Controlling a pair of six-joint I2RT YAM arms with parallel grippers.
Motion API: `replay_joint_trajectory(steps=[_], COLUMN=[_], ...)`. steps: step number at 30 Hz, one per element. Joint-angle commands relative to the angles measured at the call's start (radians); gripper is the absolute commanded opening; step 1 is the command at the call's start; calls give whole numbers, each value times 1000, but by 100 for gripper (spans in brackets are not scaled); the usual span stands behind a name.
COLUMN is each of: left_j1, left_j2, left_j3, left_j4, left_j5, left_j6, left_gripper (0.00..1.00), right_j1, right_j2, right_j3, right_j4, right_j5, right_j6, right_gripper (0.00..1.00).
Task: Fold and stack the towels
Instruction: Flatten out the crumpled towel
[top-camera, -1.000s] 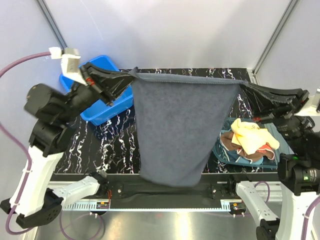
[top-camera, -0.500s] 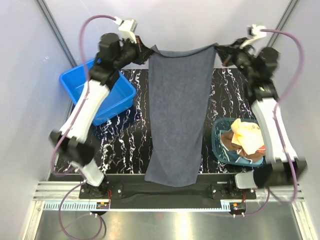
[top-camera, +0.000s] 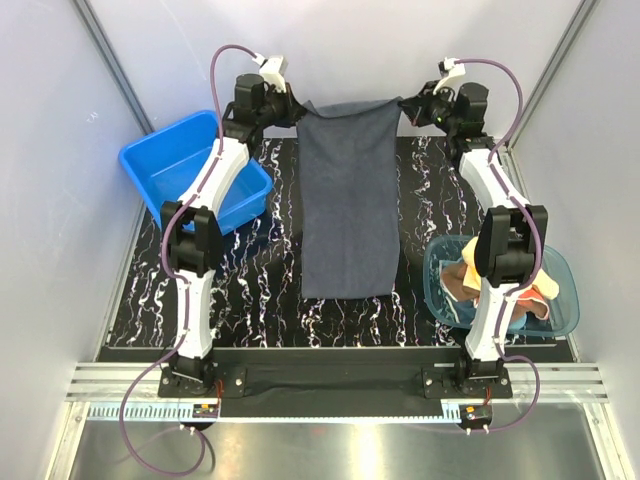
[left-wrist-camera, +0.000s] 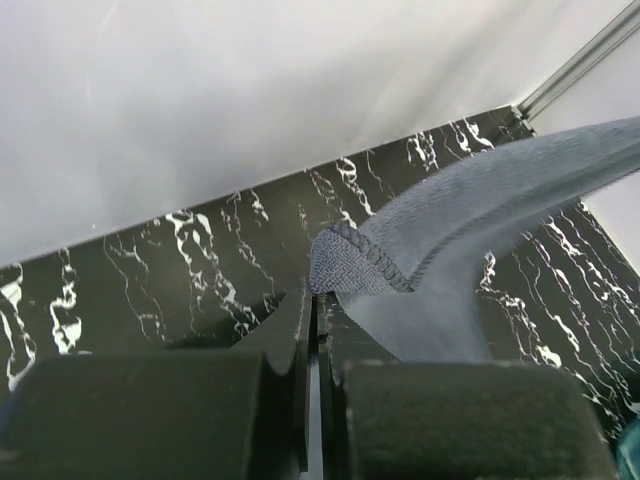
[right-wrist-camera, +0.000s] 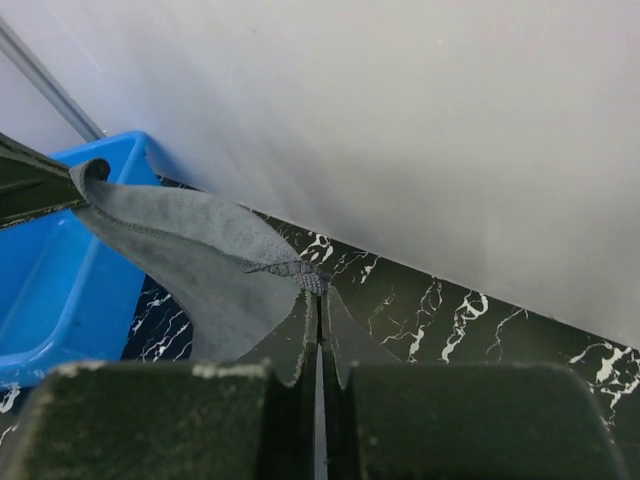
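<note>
A dark navy-grey towel (top-camera: 348, 200) lies stretched lengthwise down the middle of the black marbled table (top-camera: 260, 290), its far edge held up at the back. My left gripper (top-camera: 300, 106) is shut on the towel's far left corner (left-wrist-camera: 345, 262). My right gripper (top-camera: 404, 104) is shut on its far right corner (right-wrist-camera: 305, 275). Both arms reach far toward the back wall. More towels, yellow (top-camera: 545, 290) and brown (top-camera: 460, 280), lie crumpled in a translucent teal bowl (top-camera: 565, 315) at the right, partly hidden by my right arm.
A blue plastic tub (top-camera: 190, 175) stands at the back left of the table; it also shows in the right wrist view (right-wrist-camera: 60, 270). The back wall is close behind both grippers.
Both grippers have moved away toward the back wall and lower, carrying the towel. The towel has gone from hanging in the air to lying along the table.
</note>
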Motion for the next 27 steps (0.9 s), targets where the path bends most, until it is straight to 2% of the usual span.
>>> replay_joint_trajectory(steps=[1, 9, 12, 14, 16, 21, 25, 27], left_j1=[0, 2, -2, -11, -18, -77, -158, -224], left_j2=[-26, -95, -181, -260, -417, -719, -979, -1046], left_j3=[-16, -99, -102, -174, -238, -427, -548, -573], left_j4=[155, 151, 91, 91, 118, 99, 109, 96], left_j5=[24, -8, 12, 22, 44, 45, 68, 72], left_j6=[40, 91, 92, 86, 77, 86, 58, 37], left_gripper=[0, 0, 0, 0, 0, 0, 0, 0], right_j1=[-4, -4, -4, -4, -3, -3, -3, -3], right_j2=[-7, -39, -96, -182, -310, -623, -937, -1028], right_j3=[32, -62, -42, -33, -63, -266, -396, -433], right_j4=[153, 176, 111, 32, 8, -23, -46, -65], right_j5=[-53, -37, 5, 14, 14, -23, -82, -107], right_j6=[-14, 4, 4, 1, 10, 12, 59, 79], right_gripper=[0, 0, 0, 0, 0, 0, 0, 0])
